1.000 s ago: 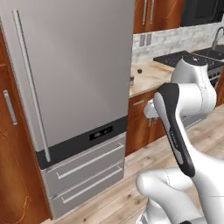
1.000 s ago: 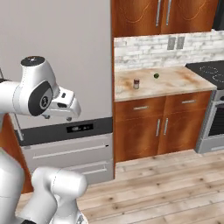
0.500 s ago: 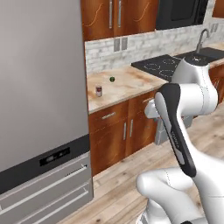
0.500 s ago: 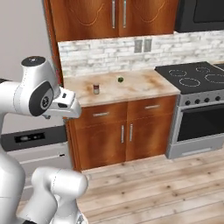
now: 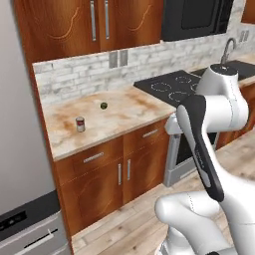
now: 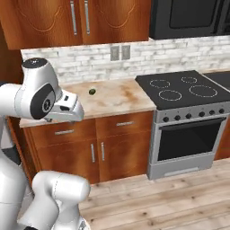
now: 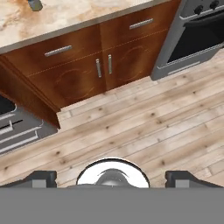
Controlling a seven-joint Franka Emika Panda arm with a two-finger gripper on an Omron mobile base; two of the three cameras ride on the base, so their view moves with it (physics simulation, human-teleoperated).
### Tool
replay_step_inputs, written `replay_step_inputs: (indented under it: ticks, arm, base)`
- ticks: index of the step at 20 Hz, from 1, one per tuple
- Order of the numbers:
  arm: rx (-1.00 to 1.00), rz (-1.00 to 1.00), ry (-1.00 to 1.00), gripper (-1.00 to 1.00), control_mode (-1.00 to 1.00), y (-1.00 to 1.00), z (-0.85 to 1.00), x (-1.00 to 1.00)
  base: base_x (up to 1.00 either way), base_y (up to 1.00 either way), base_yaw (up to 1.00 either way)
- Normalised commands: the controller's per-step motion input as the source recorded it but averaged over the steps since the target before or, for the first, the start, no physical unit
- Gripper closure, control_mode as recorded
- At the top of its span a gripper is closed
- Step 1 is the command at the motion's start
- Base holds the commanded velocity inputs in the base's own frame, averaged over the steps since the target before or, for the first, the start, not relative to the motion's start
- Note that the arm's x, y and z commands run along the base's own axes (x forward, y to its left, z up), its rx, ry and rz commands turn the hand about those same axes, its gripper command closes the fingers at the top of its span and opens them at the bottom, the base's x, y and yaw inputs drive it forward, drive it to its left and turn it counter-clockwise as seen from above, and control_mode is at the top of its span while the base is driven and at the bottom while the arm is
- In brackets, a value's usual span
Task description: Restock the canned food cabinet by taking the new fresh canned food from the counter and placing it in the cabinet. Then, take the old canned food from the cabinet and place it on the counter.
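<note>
Your small red-and-white labelled can [image 5: 79, 124] stands upright on the beige marbled stone counter [image 5: 124, 112], well ahead of the two-finger gripper [image 7: 112, 177], whose jaws stand wide apart, holding nothing. The left base view shows a tiny dark green ball [image 5: 103, 105] behind the can; the hand view catches just the can's edge [image 7: 35, 5].

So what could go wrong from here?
The can on the counter is small and stands near the front edge; a clumsy reach could knock it to the floor. A tiny dark green ball lies close by and could be mistaken for it. The claw is open and points down at the wooden floor, so it must swing up toward the counter.
</note>
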Motion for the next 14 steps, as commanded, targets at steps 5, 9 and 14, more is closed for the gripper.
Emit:
replay_step_inputs:
  ticks: [5,9,14]
  arm:
    - [0.00,0.00,0.00,-1.00,1.00,0.00,0.00,0.00]
    - [0.00,0.00,0.00,-1.00,1.00,0.00,0.00,0.00]
    - [0.00,0.00,0.00,-1.00,1.00,0.00,0.00,0.00]
  base:
    - [0.86,-0.54,0.18]
    - [0.72,-0.09,0.31]
    - [0.25,0.05,0.40]
